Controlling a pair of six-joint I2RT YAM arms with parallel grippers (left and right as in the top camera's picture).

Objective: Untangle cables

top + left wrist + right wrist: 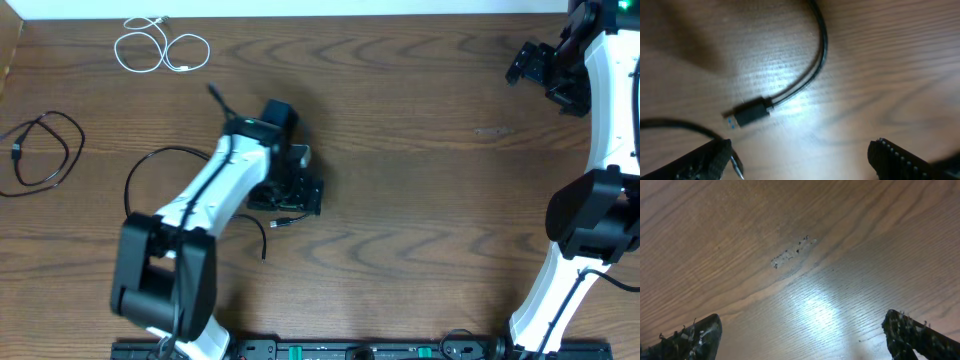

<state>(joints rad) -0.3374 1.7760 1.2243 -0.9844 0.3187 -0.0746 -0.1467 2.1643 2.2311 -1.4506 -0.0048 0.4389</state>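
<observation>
Left wrist: left end effector [800,155] spread wide near black cable [821,50]; right wrist: right end effector [802,332] open above table [790,225].

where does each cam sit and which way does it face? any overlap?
Overhead: fixed above the table, facing straight down; left arm, right arm, white cable, black cable at left, second black cable by the left pincer.
Left wrist: on the left arm, facing down at the table; its fingertips at bottom, plug ahead.
Right wrist: on the right arm, facing down at bare table; right pincer at bottom.
Shared: overhead and left wrist both show the plug.
</observation>
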